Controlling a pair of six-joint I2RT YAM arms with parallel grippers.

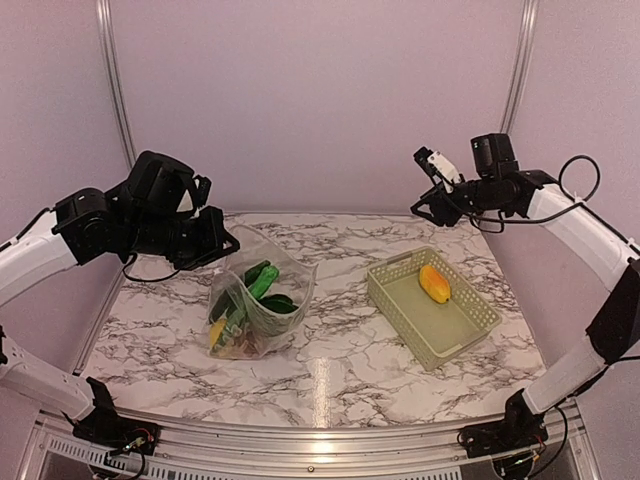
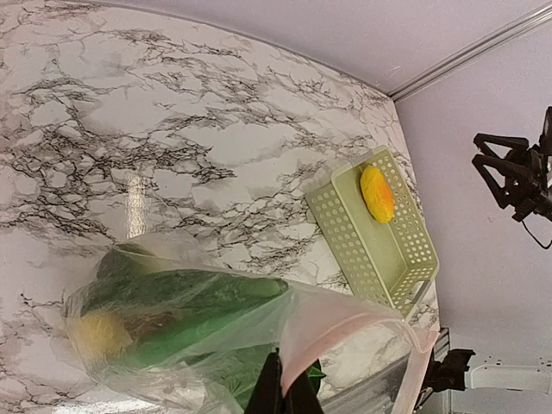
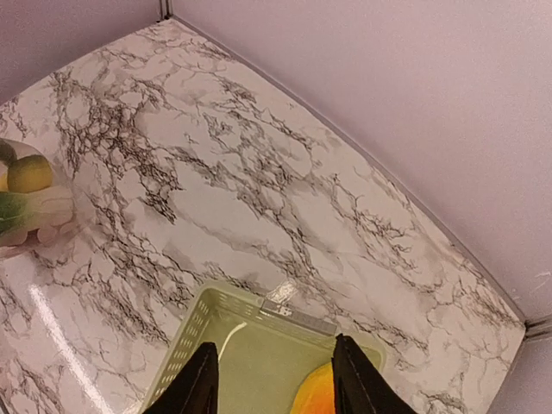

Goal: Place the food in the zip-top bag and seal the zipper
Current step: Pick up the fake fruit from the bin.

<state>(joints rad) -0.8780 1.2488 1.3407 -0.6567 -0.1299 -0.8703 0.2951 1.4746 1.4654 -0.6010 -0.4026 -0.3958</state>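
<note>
In the top view my left gripper (image 1: 222,242) is at the centre left of the frame. It is clenched on the upper edge of the clear crinkly plastic zip-top bag (image 1: 285,270), which stands on the white marble-pattern table (image 1: 340,360). In the left wrist view its two dark fingers (image 2: 269,392) are pressed together at the bottom edge, with the pale pink zipper strip (image 2: 354,317) curving away from them to the lower right.

Inside the bag I see the long green leafy vegetable (image 1: 262,280) and one yellow round fruit (image 1: 217,330), low at the left.

The orange-yellow oblong piece (image 1: 434,283) lies in the pale green lattice plastic basket (image 1: 480,325), right of the centre and well apart from the bag.

My right gripper (image 1: 428,205) hangs in the upper right, above the basket. In its wrist view the fingers (image 3: 200,384) are spread apart and carry nothing.
</note>
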